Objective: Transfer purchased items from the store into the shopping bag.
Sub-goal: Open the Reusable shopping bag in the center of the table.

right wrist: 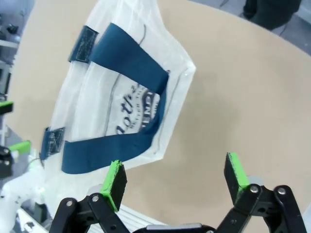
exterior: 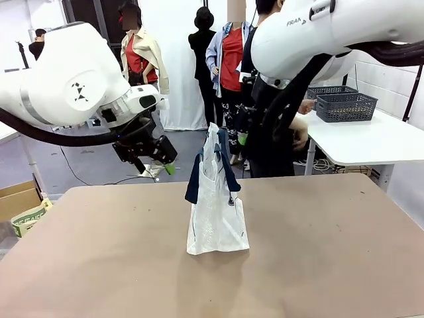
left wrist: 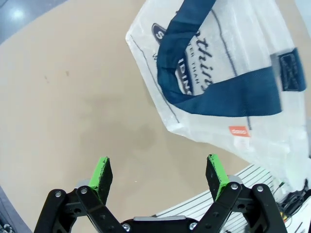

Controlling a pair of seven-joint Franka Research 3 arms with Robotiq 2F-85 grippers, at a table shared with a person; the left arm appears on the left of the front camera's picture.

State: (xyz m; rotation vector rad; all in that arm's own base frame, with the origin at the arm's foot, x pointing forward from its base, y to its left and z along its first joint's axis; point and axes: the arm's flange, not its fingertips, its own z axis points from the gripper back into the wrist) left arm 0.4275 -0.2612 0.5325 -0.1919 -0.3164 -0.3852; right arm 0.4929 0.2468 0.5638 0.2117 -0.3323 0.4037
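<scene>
The shopping bag (exterior: 215, 212) stands upright in the middle of the table (exterior: 99, 265), mouth upward. The left gripper (left wrist: 158, 167) hangs out to the left of the bag and the right gripper (right wrist: 175, 167) out to its right. Both are wide open, empty, and seem about equally near.

The bag (exterior: 215, 228) is white with dark blue handles (left wrist: 228, 97), blue letters (left wrist: 201, 68) and a small red tag (left wrist: 238, 131). The table (exterior: 318, 252) is brown. The pads (left wrist: 102, 177) are green.
</scene>
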